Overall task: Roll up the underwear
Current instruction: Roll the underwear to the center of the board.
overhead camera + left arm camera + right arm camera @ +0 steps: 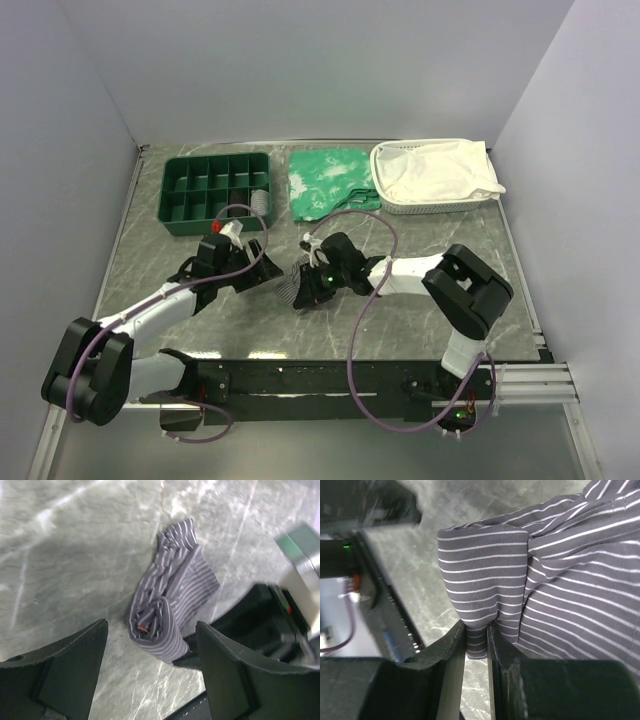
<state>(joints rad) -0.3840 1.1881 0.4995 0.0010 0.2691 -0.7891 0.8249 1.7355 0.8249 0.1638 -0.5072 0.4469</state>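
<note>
On the grey marbled tabletop [150,260], seen from above, the grey pinstriped fabric underwear [291,288] lies mid-table, clear of the green compartment tray [215,190] and the white mesh basket [430,178]. In the left wrist view it looks mostly unrolled with only its near end curled over, lying before the spread, empty left gripper [150,640]. In the right wrist view the right gripper [476,635] pinches a fold of it.

There is one green tray [185,224] with many compartments on one table [150,255]. Right of the tray lies one green cloth [328,180]. Further right stands one white basket [430,207] holding one white cloth [435,172]. One small grey bundle [262,200] sits in a compartment at the tray's right end. In front of the tray lies one piece of striped grey underwear [170,615]. There are two arms, the left arm [150,318] and the right arm [410,275]. Each carries one gripper, so two in all: the left gripper [150,650] and the right gripper [476,635].
</note>
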